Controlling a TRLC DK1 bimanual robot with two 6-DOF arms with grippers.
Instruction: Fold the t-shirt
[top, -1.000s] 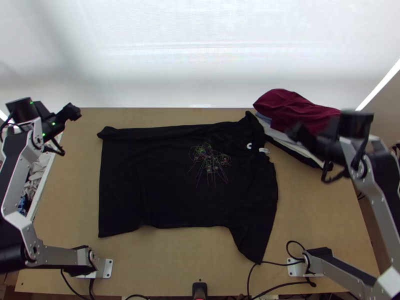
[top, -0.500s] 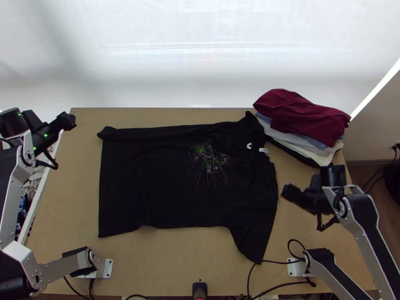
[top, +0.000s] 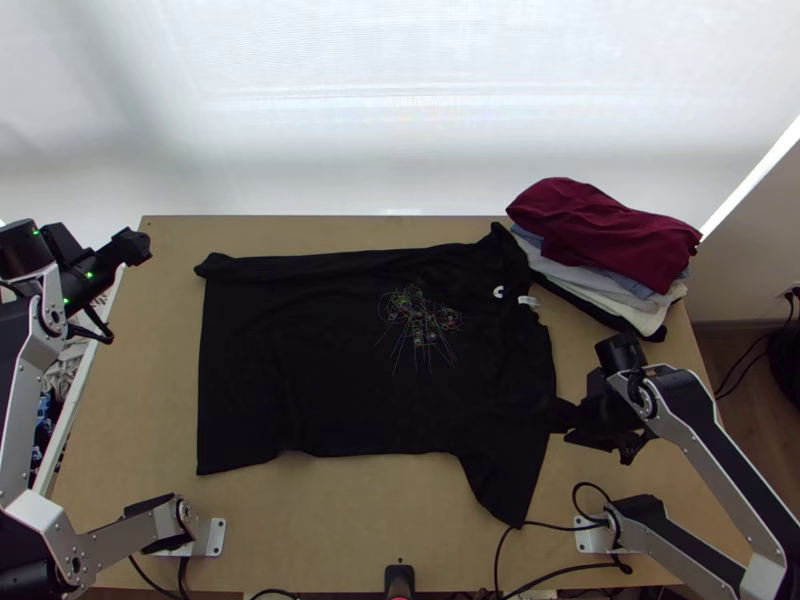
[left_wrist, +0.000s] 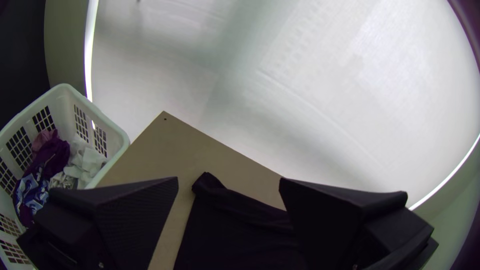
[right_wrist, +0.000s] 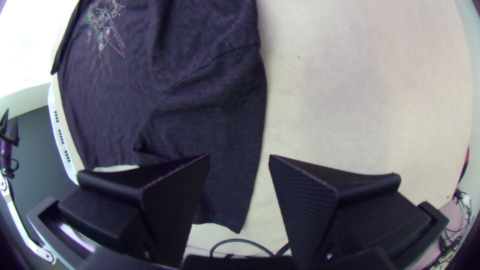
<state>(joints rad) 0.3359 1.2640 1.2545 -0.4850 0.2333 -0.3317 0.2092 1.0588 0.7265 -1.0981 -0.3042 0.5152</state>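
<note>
**Black t-shirt (top: 300, 380) lies spread on the tabletop (top: 350, 520)**

In the top view, its neck end is at the right and its hem at the left. The far long side has a narrow, bunched band. One sleeve (top: 505, 480) points toward the near edge. Near the middle is a thin, many-coloured line print (top: 420, 315); by the neck, a small white label (top: 528, 301).

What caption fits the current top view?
Right gripper at the sleeve side of a spread black t-shirt, folded clothes stacked behind.
</note>
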